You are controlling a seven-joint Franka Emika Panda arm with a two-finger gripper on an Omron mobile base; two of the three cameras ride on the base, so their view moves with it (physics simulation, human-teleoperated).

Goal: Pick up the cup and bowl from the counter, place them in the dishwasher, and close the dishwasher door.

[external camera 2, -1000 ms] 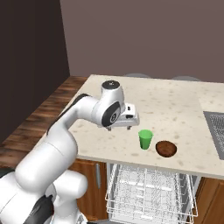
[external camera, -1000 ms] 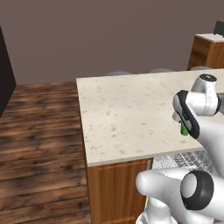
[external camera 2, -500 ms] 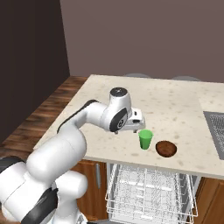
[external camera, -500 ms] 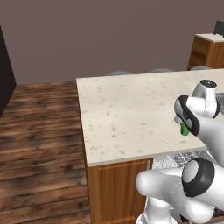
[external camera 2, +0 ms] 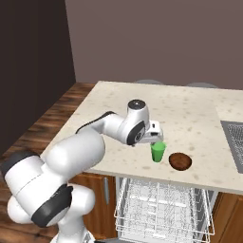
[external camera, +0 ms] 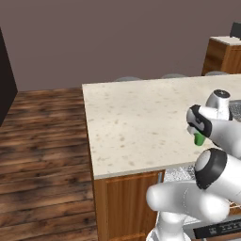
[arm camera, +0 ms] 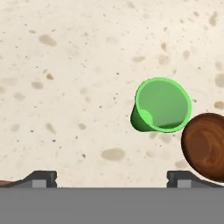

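Since a second ago the arm has swung to the right over the counter (external camera 2: 118, 102), bringing the gripper (arm camera: 111, 178) just above the cup (arm camera: 161, 106), its jaws wide apart and empty. That green cup stands upright near the speckled beige slab's front edge, just beside the bowl (external camera 2: 180, 161). Below that edge the dishwasher (external camera 2: 163, 205) shows its white wire rack, with dark plank flooring (external camera: 44, 141) and a dull mauve wall (external camera: 108, 37) beyond the slab.
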